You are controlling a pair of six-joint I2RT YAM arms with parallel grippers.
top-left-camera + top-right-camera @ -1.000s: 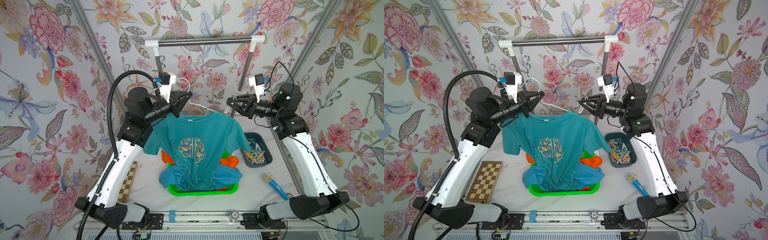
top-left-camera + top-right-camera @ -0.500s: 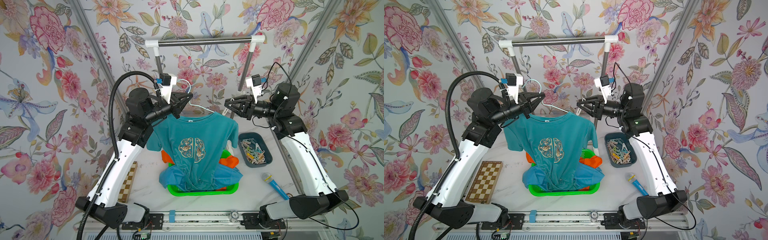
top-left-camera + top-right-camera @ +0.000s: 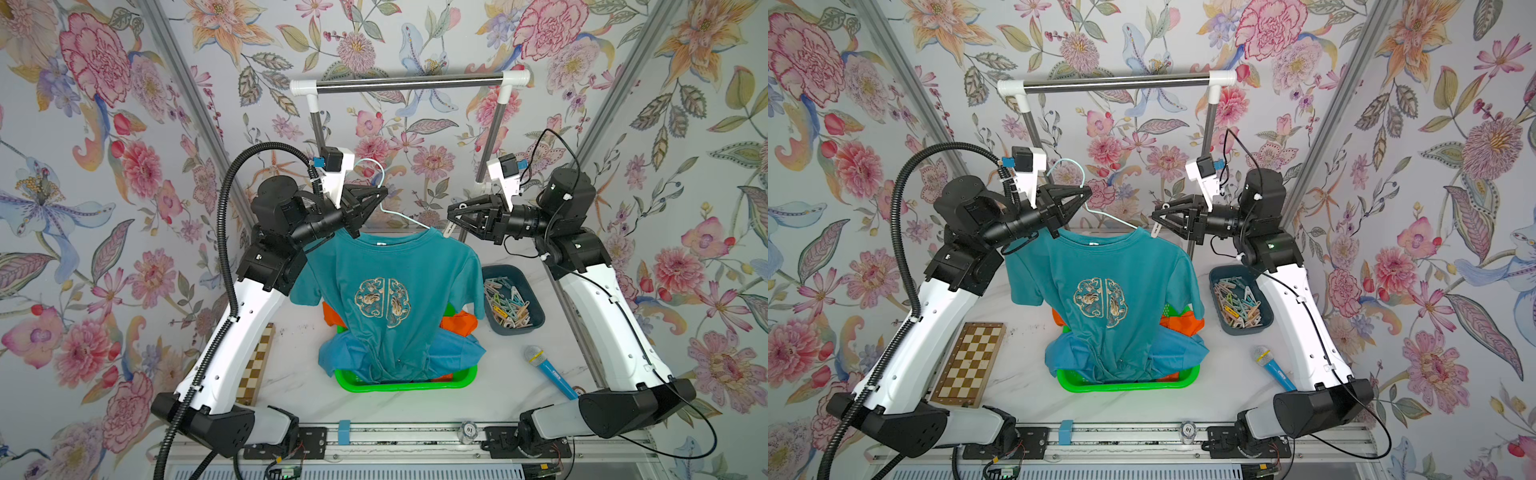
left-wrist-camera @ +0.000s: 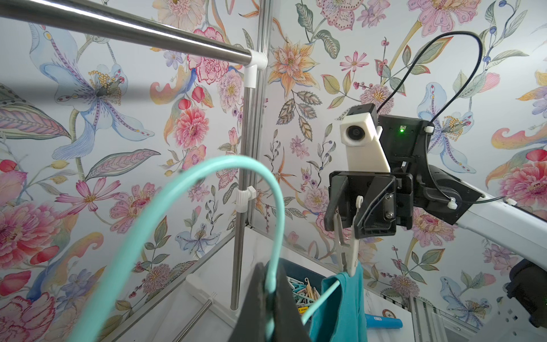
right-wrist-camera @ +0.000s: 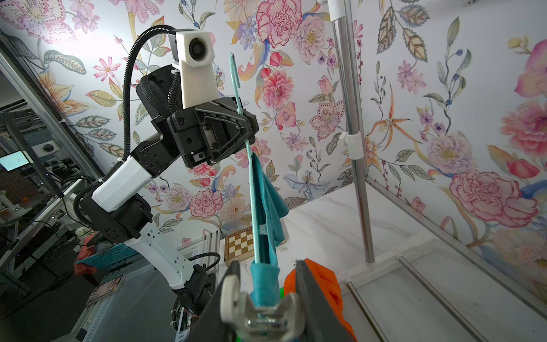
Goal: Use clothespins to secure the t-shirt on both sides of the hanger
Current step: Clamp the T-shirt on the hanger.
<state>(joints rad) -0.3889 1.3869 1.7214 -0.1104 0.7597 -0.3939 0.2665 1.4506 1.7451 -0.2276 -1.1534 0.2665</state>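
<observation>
Closest to the front rail and way below both sets of jaws is the green basket (image 3: 399, 384), with the t-shirt's (image 3: 386, 266) hem slumped into it on top of orange and lighter blue clothes. The blue microphone (image 3: 546, 368) lies on the table below the right jaws, and the chessboard (image 3: 967, 361) below the left ones.

Next back, the dark blue bin (image 3: 498, 272) of loose clothespins (image 3: 507, 305) sits under the right jaws. You can see more of it than a second ago.

Up top, the left gripper (image 5: 248, 125) is clamped tight on the neck of the mint hanger (image 4: 225, 161), pretty much where it was. The right gripper (image 4: 347, 216) has edged in toward the collar and a touch lower. Its jaws are part closed, squeezing the handles of a white clothespin (image 4: 352, 251) that points down from them, its mouth straddling the shirt's shoulder edge.

The rack bar (image 3: 409, 83) is above and behind both jaws
</observation>
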